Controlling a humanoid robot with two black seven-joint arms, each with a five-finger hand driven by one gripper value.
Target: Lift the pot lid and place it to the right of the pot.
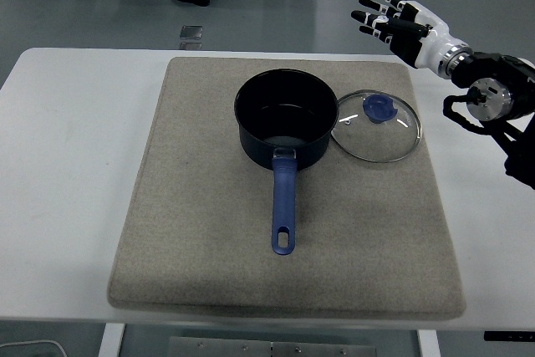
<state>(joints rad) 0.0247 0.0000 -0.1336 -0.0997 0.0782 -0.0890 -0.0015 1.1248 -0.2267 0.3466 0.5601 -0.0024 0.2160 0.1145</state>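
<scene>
On the grey felt mat (pixel 209 240), the dark blue saucepan with a long blue handle (pixel 282 127) stands open and looks empty. At its three o'clock, just beside it, the round glass lid with a blue knob (pixel 377 125) lies flat on the mat, so placement looks done. At one o'clock, the right hand (pixel 397 16) hangs spread, holding nothing; a clean exit means pulling away high, clear of the lid's rim.

Bright even overhead light, soft faint shadows, sharp focus, small glints on glass lid (pixel 378 126)
</scene>
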